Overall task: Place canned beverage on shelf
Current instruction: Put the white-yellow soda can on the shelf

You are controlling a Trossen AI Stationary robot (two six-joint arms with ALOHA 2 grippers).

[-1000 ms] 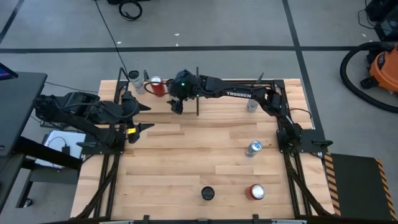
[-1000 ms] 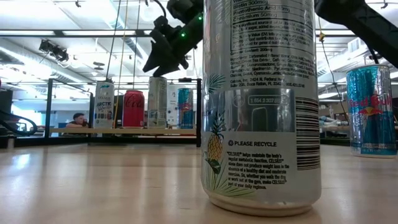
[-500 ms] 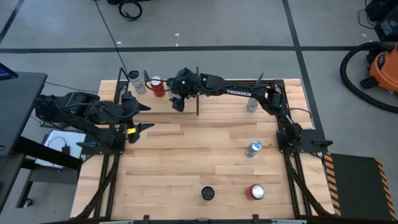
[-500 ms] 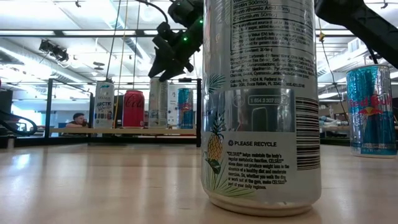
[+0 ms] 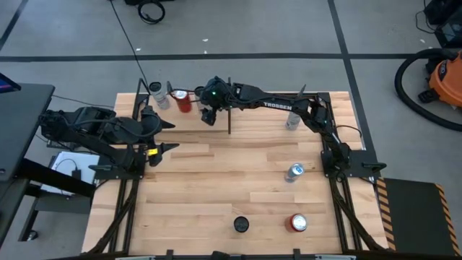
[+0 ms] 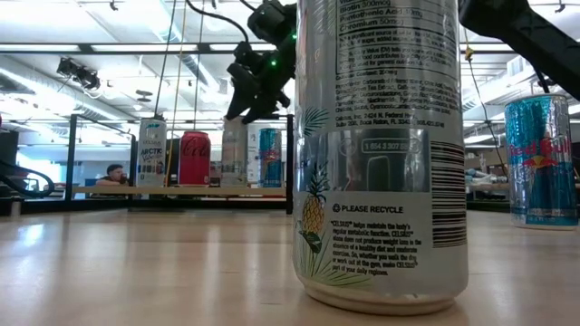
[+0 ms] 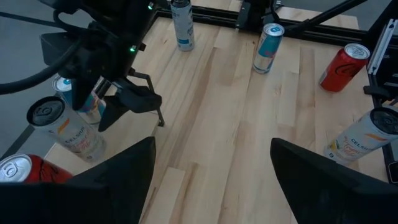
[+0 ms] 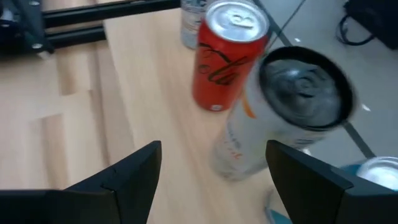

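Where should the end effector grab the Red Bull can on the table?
Grip the Red Bull can around its mid-body, probably from straight above. It stands upright, a slim plain cylinder with nothing close beside it, so open fingers can straddle it. The right end effector, open, is over the shelf.

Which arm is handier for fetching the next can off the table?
Probably the right. The right tool hangs open over the shelf, and the blue can and red can stand on that arm's side of the table. The left tool waits open at the left edge, farther from them.
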